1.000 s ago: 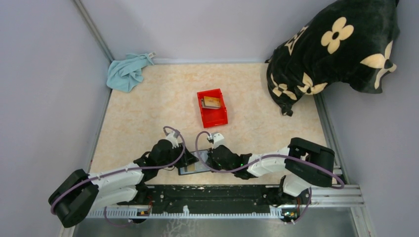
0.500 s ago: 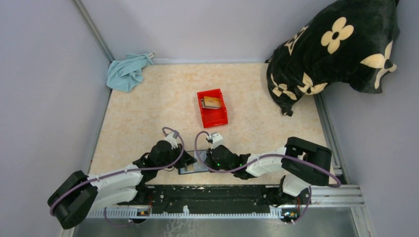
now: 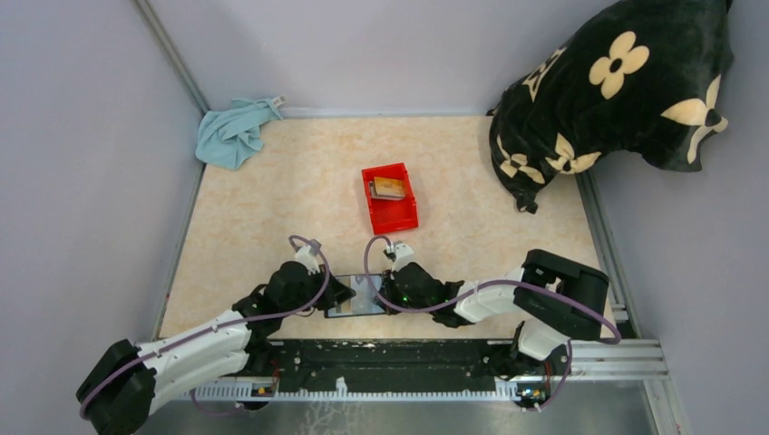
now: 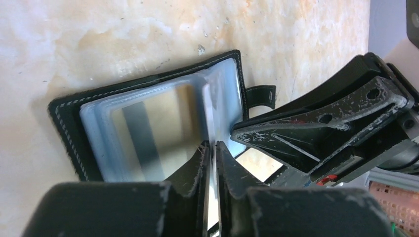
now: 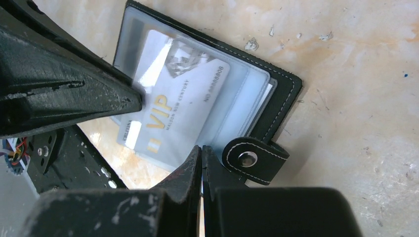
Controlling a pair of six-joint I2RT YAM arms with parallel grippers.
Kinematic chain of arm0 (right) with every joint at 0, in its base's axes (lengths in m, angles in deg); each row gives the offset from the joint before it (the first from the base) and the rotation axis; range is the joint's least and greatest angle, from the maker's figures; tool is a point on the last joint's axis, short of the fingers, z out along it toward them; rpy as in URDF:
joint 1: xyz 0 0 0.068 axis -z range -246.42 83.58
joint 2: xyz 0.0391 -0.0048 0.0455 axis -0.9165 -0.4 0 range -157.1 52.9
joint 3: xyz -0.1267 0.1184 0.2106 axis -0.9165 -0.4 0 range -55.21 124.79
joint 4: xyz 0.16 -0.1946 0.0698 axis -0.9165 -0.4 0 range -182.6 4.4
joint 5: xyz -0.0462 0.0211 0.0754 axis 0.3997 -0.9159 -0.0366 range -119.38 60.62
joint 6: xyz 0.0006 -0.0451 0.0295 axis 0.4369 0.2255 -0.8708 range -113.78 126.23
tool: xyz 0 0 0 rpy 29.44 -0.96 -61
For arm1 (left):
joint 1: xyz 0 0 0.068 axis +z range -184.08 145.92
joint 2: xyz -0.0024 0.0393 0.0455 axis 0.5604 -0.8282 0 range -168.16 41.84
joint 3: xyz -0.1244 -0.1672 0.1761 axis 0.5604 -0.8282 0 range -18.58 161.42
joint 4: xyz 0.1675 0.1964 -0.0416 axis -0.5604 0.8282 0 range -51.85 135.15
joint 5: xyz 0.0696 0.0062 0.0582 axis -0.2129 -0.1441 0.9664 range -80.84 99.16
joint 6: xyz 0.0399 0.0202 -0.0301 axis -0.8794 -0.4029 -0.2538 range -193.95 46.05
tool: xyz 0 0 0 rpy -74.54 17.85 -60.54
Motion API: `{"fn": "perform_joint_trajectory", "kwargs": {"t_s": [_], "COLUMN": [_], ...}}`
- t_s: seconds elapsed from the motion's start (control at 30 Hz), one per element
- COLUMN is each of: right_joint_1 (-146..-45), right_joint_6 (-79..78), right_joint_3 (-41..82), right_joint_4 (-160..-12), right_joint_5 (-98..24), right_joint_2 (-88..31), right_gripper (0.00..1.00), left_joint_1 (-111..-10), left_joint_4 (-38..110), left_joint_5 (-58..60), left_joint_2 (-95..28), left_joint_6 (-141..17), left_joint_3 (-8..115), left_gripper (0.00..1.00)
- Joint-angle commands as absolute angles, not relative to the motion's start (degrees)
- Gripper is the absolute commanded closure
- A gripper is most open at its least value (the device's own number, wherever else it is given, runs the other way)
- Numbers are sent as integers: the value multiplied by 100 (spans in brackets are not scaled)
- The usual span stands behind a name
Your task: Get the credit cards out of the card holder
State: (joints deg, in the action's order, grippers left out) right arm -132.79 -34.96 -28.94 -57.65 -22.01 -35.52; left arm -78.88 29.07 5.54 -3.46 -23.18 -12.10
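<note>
The black card holder [image 3: 358, 299] lies open near the table's front edge, between my two grippers. Its cover shows in the left wrist view [image 4: 66, 126] and in the right wrist view [image 5: 282, 96], with bluish clear sleeves inside. A grey credit card [image 5: 173, 106] marked VIP sticks partly out of a sleeve. My left gripper [image 4: 213, 144] is shut on a thin pale edge, which looks like that card. My right gripper [image 5: 201, 147] is shut on the holder's edge beside its snap strap [image 5: 254, 159]. In the top view the left gripper [image 3: 337, 294] and the right gripper [image 3: 385, 292] flank the holder.
A red bin [image 3: 392, 220] stands behind the holder with tan and grey cards [image 3: 390, 188] in it. A blue cloth [image 3: 231, 131] lies at the back left. A black flowered pillow [image 3: 617, 100] fills the back right. The black rail [image 3: 390, 358] runs along the front edge.
My left arm has drawn back to the left, with its elbow lower in the view. More of the holder's inside shows between the grippers. The right gripper has barely moved.
</note>
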Motion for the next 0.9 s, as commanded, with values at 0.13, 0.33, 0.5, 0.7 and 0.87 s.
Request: {"fn": "perform_joint_trajectory", "kwargs": {"t_s": [0.13,0.33,0.5,0.7,0.87], "right_joint_1": [-13206,-13190,-13188,-13190,-13189], "right_joint_6": [-3454,-3450,-3438,-3421,-3423], "right_joint_3": [-2980,-2948,-2885,-2848,-2857], "right_joint_4": [-6263,-6240,-6235,-6273,-6262], "right_joint_5": [-2236,-2309,-2377,-2390,-2383], "right_joint_2": [-3764,-3825,-3947,-3986,-3977], "right_gripper": [100,100,100,100,100], "left_joint_1": [-7889,-7891,-7884,-7891,-7891], "left_joint_4": [3111,2970,2585,2025,2087], "left_joint_5": [869,824,584,321,418], "left_joint_2": [-265,-317,-315,-242,-294], "left_joint_6": [-2513,-2507,-2377,-2339,-2390], "left_joint_3": [-1217,-1242,-1350,-1540,-1559], "left_gripper": [70,68,68,68,83]}}
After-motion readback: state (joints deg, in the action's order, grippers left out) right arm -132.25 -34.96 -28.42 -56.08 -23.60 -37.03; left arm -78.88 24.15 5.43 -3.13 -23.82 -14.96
